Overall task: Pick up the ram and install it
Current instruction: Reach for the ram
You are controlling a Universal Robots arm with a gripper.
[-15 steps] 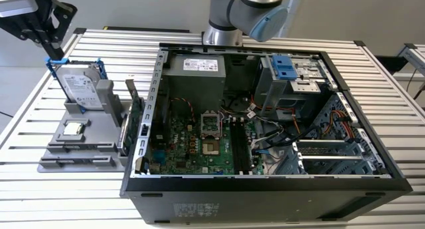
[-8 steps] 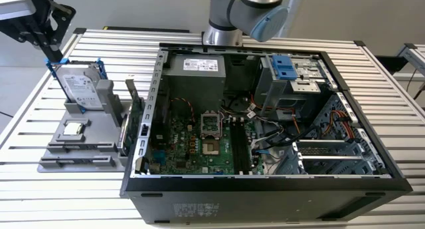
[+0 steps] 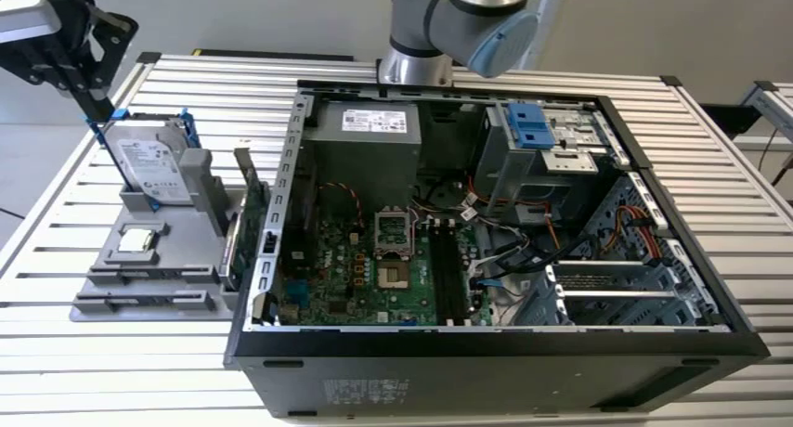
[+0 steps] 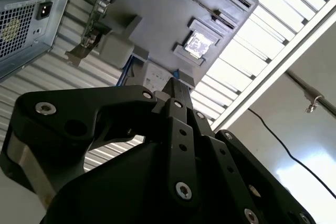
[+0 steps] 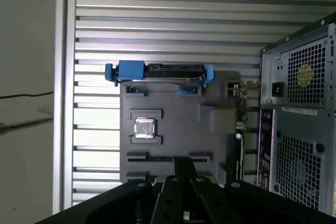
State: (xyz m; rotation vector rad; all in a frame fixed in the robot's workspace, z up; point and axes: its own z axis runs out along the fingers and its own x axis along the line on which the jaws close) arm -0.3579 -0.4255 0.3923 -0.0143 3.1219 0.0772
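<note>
My gripper (image 3: 100, 114) hangs at the exterior view's far left, just above the upright silver hard drive (image 3: 154, 163) in its blue frame. Its black fingers (image 4: 177, 94) lie pressed together with nothing between them. In the first wrist view the gripper (image 5: 182, 162) sits over the grey parts holder (image 5: 173, 103), near its two long narrow slots (image 5: 169, 157). The ram is hidden; I cannot pick it out in the holder or in the case. Two long black memory slots (image 3: 451, 271) run along the motherboard (image 3: 359, 278) inside the open computer case (image 3: 496, 348).
On the holder lies a square silver processor (image 3: 139, 240). A green expansion card (image 3: 253, 225) stands on edge between the holder and the case wall. The robot arm's base (image 3: 415, 37) rises behind the case. Everything rests on a slatted metal table (image 3: 124, 381).
</note>
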